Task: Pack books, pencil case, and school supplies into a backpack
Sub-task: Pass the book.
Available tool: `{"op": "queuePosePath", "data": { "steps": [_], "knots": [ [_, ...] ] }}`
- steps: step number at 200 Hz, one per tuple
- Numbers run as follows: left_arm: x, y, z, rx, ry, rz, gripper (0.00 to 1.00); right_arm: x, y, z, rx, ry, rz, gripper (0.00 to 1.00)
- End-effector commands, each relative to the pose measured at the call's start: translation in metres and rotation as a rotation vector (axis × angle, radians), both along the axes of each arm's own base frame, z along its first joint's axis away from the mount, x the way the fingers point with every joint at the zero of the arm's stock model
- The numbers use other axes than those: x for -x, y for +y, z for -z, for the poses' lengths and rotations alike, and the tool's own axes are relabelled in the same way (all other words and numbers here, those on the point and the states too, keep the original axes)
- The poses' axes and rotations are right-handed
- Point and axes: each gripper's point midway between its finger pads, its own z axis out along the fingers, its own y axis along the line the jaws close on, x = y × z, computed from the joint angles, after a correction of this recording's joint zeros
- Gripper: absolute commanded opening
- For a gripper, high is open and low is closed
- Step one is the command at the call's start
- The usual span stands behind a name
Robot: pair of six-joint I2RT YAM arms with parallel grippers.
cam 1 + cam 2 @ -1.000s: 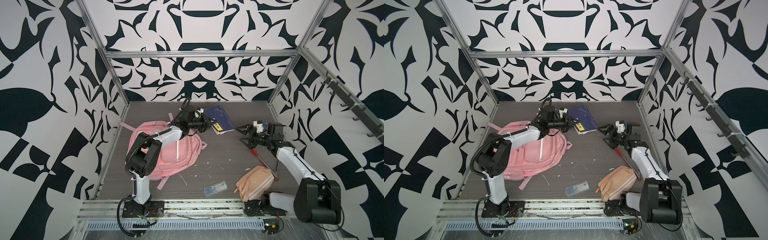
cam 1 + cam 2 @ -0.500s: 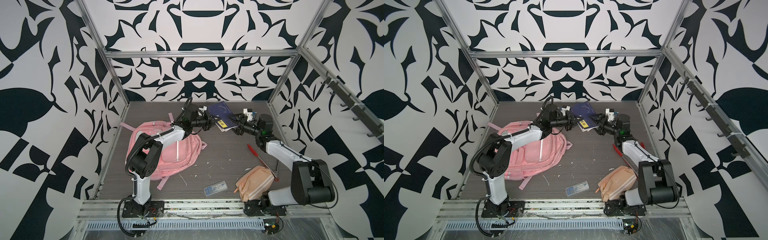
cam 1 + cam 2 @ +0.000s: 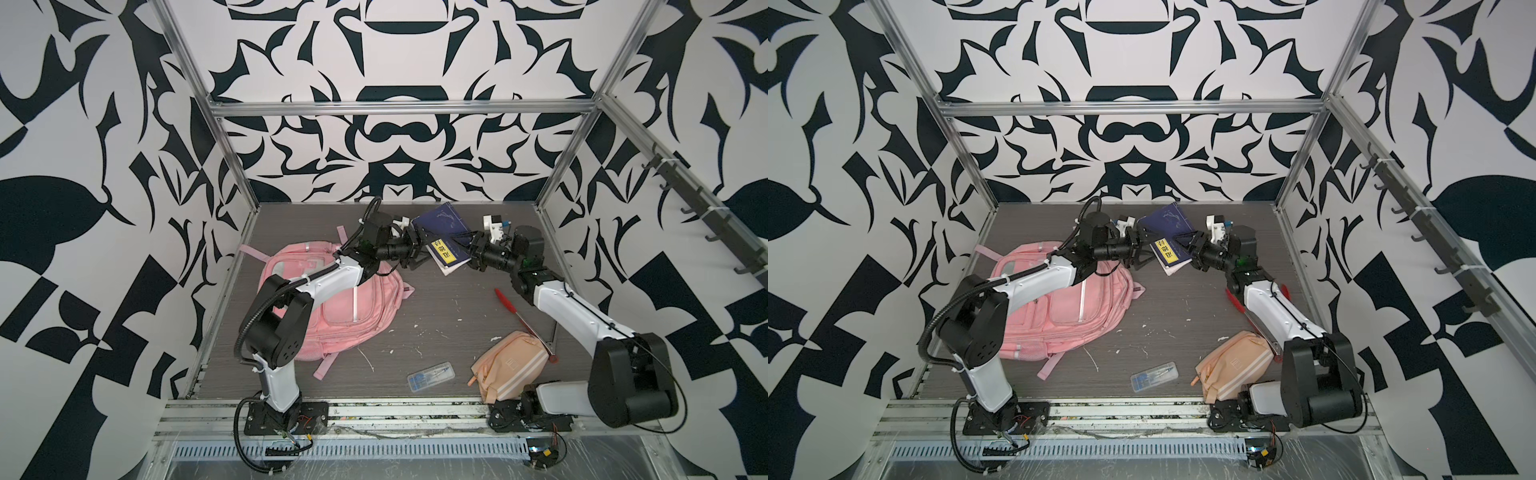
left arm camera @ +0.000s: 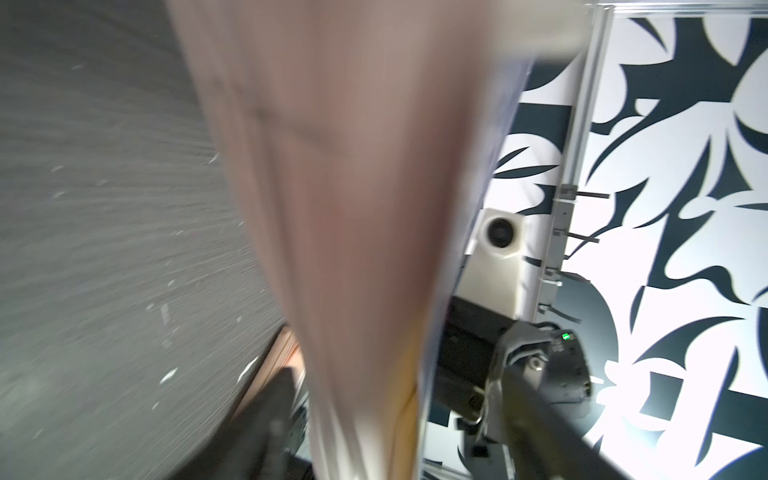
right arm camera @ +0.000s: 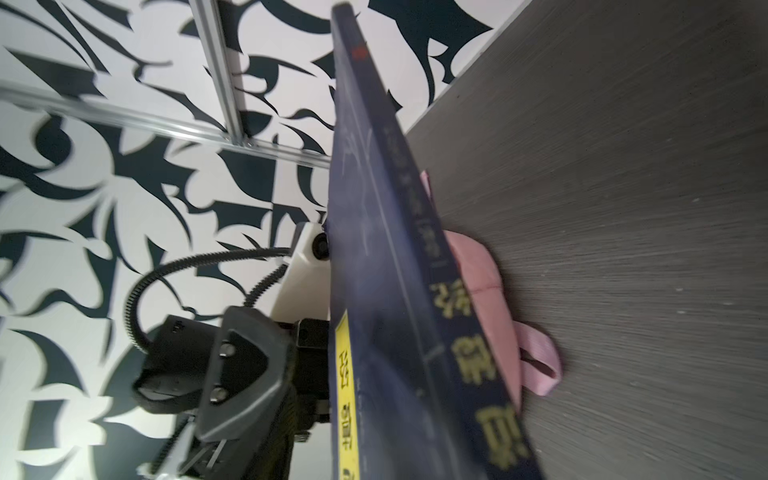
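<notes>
While the two arms meet at the far side of the counter [image 3: 436,320], a thin stack of books [image 3: 442,230], navy cover with a yellow label on top, hangs tilted between their claws. The left claw [image 3: 420,252] stands wide open, jaws spread on either side of the books' edge and gripping nothing. Its wrist view shows only blurred, pale page edges filling the gap.

The right claw [image 3: 467,251] faces it from the opposite side, jaws partly closed over the books' other edge, with one finger lying on the navy cover. It appears to pinch the stack, which would explain why the books sit tilted rather than flat. Whether their lowest corner touches the counter cannot be told.

This reads as a handover, probably to free the left claw for opening the bag. The pink backpack [image 3: 353,307] lies flat just behind the left claw, under that arm, with no open mouth showing.

Well apart from both claws, by the right arm's base, rests the peach pencil case [image 3: 511,365]. The clear box of school supplies [image 3: 431,376] lies just beside it. A long red-handled metal tool lies between the right claw and the pencil case. Nothing looks packed yet.
</notes>
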Motion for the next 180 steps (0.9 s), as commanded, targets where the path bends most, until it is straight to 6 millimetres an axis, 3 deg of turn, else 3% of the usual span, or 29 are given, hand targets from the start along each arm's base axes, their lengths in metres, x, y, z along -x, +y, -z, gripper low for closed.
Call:
{"op": "queuePosePath", "data": {
  "steps": [1,68,97,127,139,158,180],
  "knots": [
    [0.017,0.029,0.007,-0.109,-0.009,-0.003,1.00,0.012,-0.008,-0.005,0.171,-0.077,-0.042,0.00],
    [0.045,0.077,0.018,-0.358,-0.063,0.003,0.99,0.013,-0.018,0.011,0.218,-0.058,-0.070,0.00],
    [0.062,0.117,0.053,-0.738,-0.105,0.081,1.00,0.025,-0.030,0.026,0.306,-0.013,-0.067,0.00],
    [0.072,0.136,0.085,-1.021,-0.076,0.159,0.97,0.038,-0.039,0.052,0.399,0.061,-0.083,0.00],
    [0.071,0.132,0.092,-1.025,-0.063,0.157,0.93,0.042,-0.041,0.068,0.420,0.099,-0.093,0.00],
    [0.068,0.104,0.093,-0.883,-0.096,0.163,0.90,0.049,-0.040,0.103,0.435,0.156,-0.127,0.00],
    [0.066,0.064,0.076,-0.610,-0.194,0.218,0.99,0.064,-0.033,0.136,0.457,0.187,-0.230,0.00]
  ]
}}
